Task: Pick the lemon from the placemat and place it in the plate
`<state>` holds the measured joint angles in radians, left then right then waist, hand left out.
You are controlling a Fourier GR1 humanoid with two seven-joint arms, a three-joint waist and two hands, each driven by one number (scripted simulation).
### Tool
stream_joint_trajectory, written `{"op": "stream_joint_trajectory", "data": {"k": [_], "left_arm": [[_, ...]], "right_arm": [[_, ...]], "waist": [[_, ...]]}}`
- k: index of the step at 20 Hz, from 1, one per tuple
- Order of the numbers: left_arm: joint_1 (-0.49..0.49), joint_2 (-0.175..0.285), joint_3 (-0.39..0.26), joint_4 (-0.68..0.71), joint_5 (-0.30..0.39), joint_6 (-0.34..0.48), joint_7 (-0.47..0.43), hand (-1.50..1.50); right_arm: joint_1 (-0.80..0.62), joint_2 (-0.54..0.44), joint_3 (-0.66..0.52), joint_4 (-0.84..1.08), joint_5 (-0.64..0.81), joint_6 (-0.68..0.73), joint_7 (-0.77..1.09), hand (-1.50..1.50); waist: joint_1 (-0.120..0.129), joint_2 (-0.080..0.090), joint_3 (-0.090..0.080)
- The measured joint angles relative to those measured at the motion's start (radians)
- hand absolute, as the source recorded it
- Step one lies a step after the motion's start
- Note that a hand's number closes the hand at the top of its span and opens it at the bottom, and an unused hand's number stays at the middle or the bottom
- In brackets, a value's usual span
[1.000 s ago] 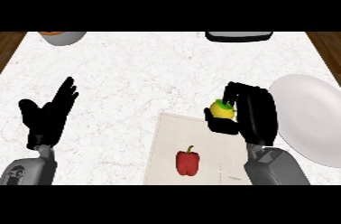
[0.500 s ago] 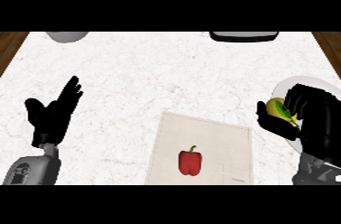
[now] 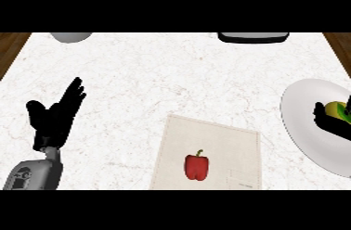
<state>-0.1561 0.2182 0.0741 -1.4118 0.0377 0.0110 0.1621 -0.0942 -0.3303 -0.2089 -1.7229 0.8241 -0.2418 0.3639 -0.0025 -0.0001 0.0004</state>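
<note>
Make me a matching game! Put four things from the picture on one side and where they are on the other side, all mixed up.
Things:
1. lemon
2. red pepper
3. left hand
4. grey bowl

Places:
A. lying on the placemat
B. at the far edge of the counter, toward the left
C. over the plate, with the right hand curled round it
D. open with fingers up, on the left side

Right pairs: 1-C, 2-A, 3-D, 4-B.
</note>
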Motion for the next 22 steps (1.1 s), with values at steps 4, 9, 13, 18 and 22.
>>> {"op": "stream_joint_trajectory", "data": {"k": [4, 9, 13, 18, 22], "left_arm": [[0.005, -0.004, -0.002, -0.015, -0.004, -0.001, 0.009, 0.0], [-0.003, -0.017, -0.008, -0.006, -0.014, 0.004, 0.003, 0.0], [0.007, -0.014, -0.003, -0.017, -0.013, -0.004, 0.004, 0.0], [0.008, -0.012, 0.004, -0.027, -0.01, -0.012, 0.019, 0.0], [0.015, -0.007, 0.013, -0.016, -0.009, -0.017, 0.006, 0.0]], "right_arm": [[-0.006, -0.059, -0.058, 0.164, -0.044, 0.012, -0.1, 1.5], [-0.017, -0.101, -0.119, 0.315, -0.172, 0.114, -0.181, -1.5], [-0.045, -0.132, -0.148, 0.464, -0.241, 0.157, -0.322, -1.5], [-0.072, -0.138, -0.183, 0.532, -0.296, 0.116, -0.51, -1.5], [-0.083, -0.116, -0.221, 0.451, -0.41, 0.14, -0.619, -1.5]], "waist": [[0.004, 0.001, 0.0], [0.004, 0.002, 0.0], [0.006, 0.002, 0.001], [0.005, 0.0, 0.0], [-0.004, -0.003, 0.0]]}}
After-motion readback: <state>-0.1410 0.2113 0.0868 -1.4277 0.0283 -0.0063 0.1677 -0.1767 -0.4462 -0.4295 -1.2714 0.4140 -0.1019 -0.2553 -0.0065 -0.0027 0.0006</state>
